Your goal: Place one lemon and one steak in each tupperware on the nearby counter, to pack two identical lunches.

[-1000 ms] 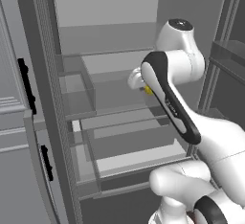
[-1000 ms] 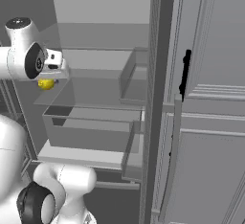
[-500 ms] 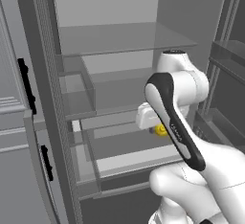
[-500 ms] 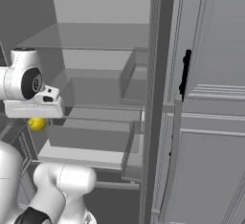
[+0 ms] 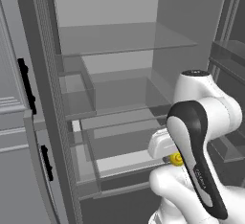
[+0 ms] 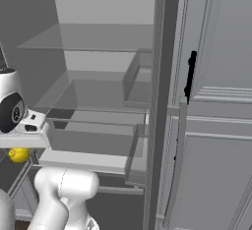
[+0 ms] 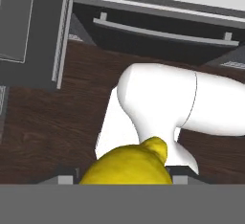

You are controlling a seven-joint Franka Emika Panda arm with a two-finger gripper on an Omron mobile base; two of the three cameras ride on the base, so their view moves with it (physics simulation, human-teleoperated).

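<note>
A yellow lemon (image 5: 176, 158) sits between the fingers of my gripper (image 5: 173, 160), which is shut on it. The hand hangs low in front of the open fridge, about level with its pulled-out drawer (image 5: 125, 144). From the right side the lemon (image 6: 18, 154) shows under the white hand at the far left. In the hand view the lemon (image 7: 128, 165) bulges up between the fingertips, with my gripper (image 7: 123, 177) pointing down at the dark floor. Steak, tupperware and counter are out of view.
The fridge stands open with a glass shelf (image 5: 124, 37) above clear drawers. A neighbouring grey cabinet (image 5: 19, 122) with black handles flanks the left. A tall panelled door (image 6: 216, 101) with a black handle (image 6: 190, 74) stands to the right. Dark wooden floor (image 7: 43, 122) lies below the hand.
The arm has come down from shelf height with the lemon still gripped. The hand now hangs lower and nearer the base, outside the fridge shelves.
</note>
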